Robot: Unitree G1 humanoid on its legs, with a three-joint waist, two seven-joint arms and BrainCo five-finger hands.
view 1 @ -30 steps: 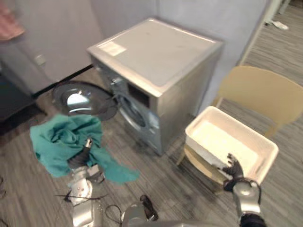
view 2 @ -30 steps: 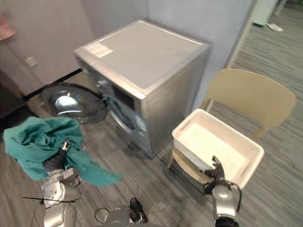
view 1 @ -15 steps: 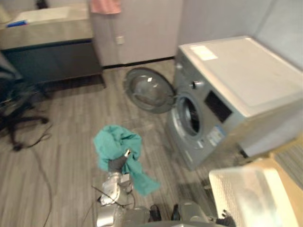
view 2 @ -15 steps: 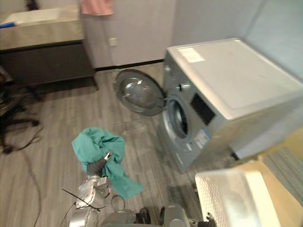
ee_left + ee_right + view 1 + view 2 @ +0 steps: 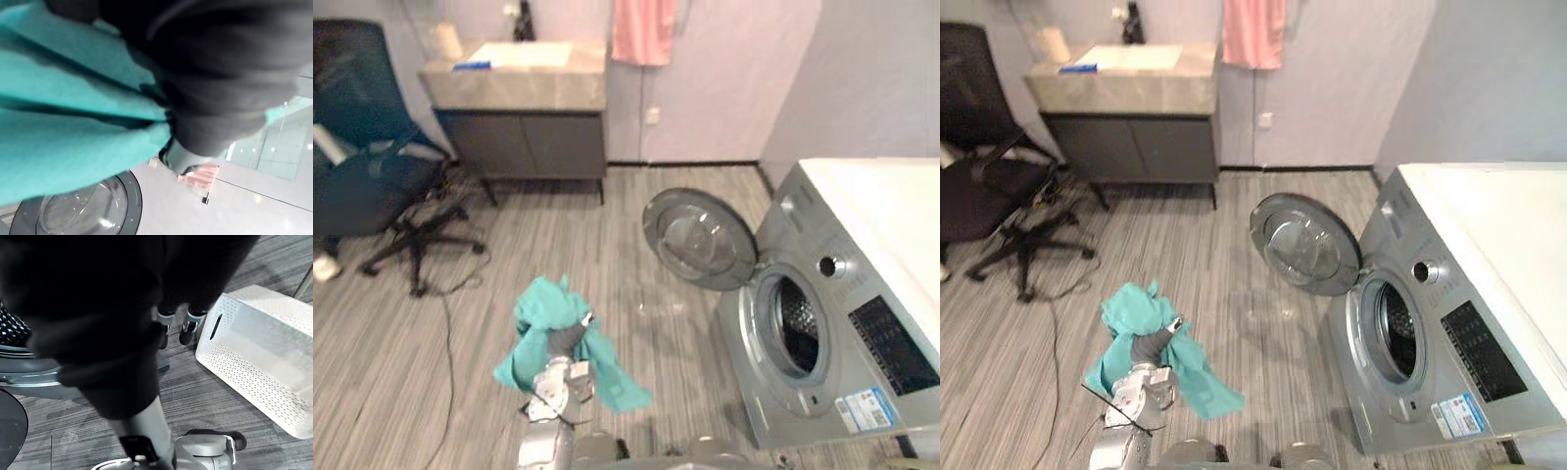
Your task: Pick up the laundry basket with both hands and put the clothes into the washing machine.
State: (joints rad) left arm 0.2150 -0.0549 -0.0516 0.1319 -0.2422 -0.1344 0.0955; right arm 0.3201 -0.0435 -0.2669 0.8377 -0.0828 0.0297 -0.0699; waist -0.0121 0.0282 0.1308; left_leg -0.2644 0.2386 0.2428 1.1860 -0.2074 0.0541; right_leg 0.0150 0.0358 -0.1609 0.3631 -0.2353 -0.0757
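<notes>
While the left hand [image 5: 566, 339] has its fingers curled round the teal cloth [image 5: 540, 309], well short of the washing machine [image 5: 862, 294], that dangling tail could easily snag its open door [image 5: 700, 238] or drop before reaching the drum [image 5: 795, 328].

Head eyes look down, sharing the washing machine [image 5: 871, 323]; wrist cameras sit close.

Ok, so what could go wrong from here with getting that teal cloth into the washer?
The teal cloth hangs from the left hand with a long loose tail, so part of it may catch on the rim of the drum opening or end up outside. The open door stands on the hand's side of that opening, so the arm might knock it on the way in.
</notes>
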